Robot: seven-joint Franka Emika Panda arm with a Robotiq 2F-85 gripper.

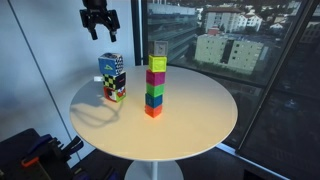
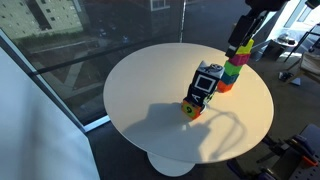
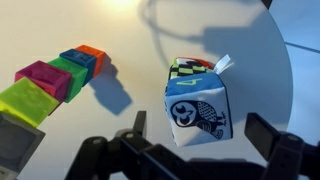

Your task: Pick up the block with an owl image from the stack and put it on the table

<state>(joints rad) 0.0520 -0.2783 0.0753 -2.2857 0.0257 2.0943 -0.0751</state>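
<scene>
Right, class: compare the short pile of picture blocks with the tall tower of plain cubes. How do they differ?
The picture pile is shorter than the plain tower. The pile's faces carry prints, checks and an owl; the tower's cubes are single bright colours. The pile's blocks look bigger than the tower's cubes. Both stand on the white table.

stack on table | tower near stack, apart | end effector above stack, apart

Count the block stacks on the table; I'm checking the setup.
2: the short picture-printed stack near the table edge, and the taller bright tower beside it, not touching. None looks hidden.
</scene>
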